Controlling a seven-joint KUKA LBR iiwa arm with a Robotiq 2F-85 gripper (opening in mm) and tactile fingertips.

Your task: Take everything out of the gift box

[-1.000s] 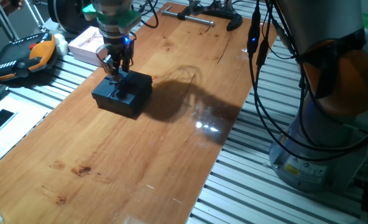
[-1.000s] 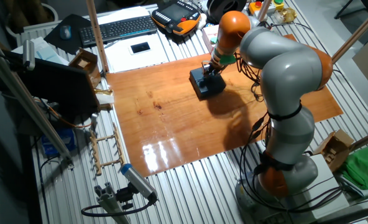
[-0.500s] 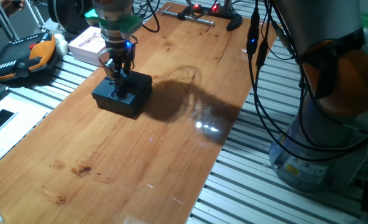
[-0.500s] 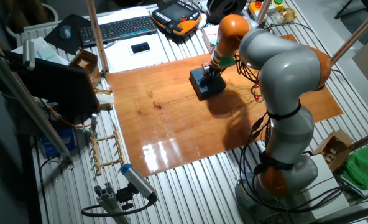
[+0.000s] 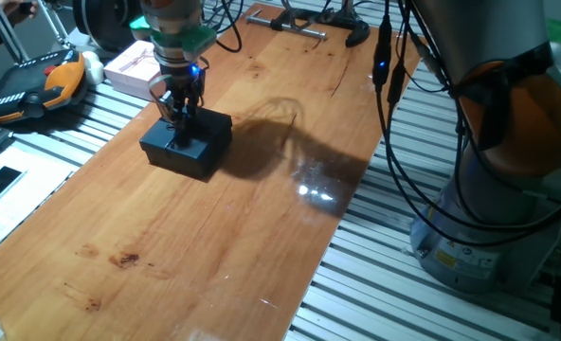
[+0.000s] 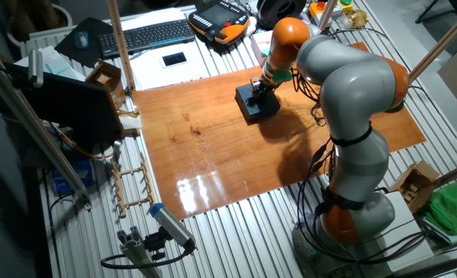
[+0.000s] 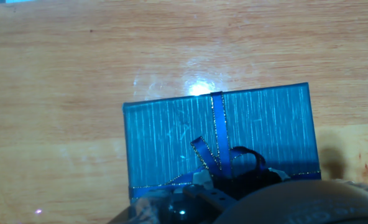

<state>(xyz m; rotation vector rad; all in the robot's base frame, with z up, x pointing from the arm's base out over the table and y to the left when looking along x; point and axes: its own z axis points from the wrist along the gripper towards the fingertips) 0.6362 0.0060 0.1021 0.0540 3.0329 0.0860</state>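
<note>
Tool (image 5: 179,112) first: we have it pointing straight down over the gift box (image 5: 188,145), its fingertips low at the ribbon bow (image 7: 218,158) in the middle of the lid. In both fixed views the fingers are about half open there, but we cannot tell whether they grip the bow or only touch it; in the hand view the tool's own body blocks the lower edge.

Going down in size, our arm (image 6: 352,85) bends from its base beside the surface (image 5: 262,218), a long wooden board, and reaches across to the board's far side. The gift box sits on that board near one long edge, lid on and square to the box. In the hand view the lid looks blue with fine stripes under the tool's light, and a ribbon crosses it to the bow.

Off the board, just beyond the gift box, lies a pale ribboned box (image 5: 134,64). Near it an orange and black handheld pendant (image 5: 29,85) rests on the slatted metal. A keyboard (image 6: 147,35) lies further out in the other fixed view.
</note>
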